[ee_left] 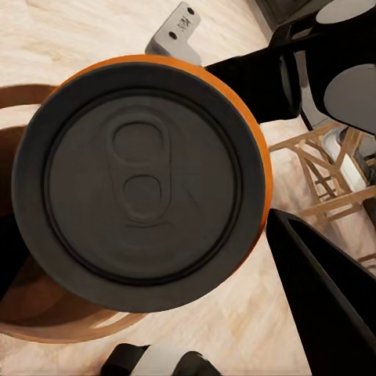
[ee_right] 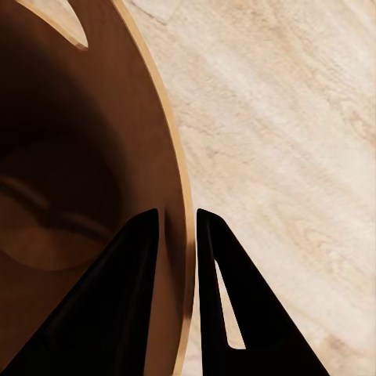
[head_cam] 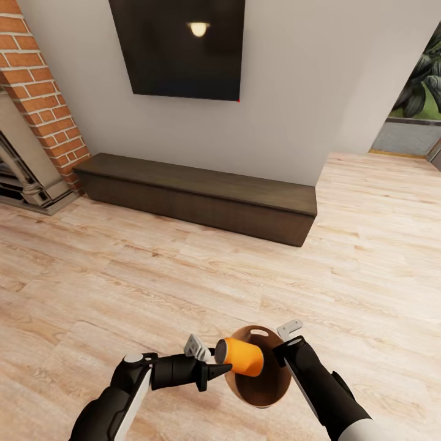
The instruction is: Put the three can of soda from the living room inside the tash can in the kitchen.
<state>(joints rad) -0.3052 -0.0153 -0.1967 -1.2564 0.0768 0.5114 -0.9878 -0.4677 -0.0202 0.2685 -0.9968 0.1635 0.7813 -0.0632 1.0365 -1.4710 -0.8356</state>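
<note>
Both grippers are busy: my right gripper [ee_right: 176, 227] pinches the wall of the tash can [head_cam: 269, 392], one finger inside and one outside, carrying the bin above the wood floor [head_cam: 153, 275] so its mouth faces the can of soda [head_cam: 240, 356]. My left gripper [head_cam: 215, 361] grips that orange can sideways over the rim, for dropping in.

Orange can of soda [head_cam: 241, 357]: small cylinder, dark grey top with pull tab facing the left wrist camera [ee_left: 145, 184]. Lies on its side, held above the light wood plank floor, body across the open mouth of the tash can [head_cam: 269, 392].

Tash can: round, tan-brown outside, darker brown inside [ee_right: 70, 180]. Oval hand slot near the far rim. Thin wall pinched at the rim on the robot's right side.
</note>
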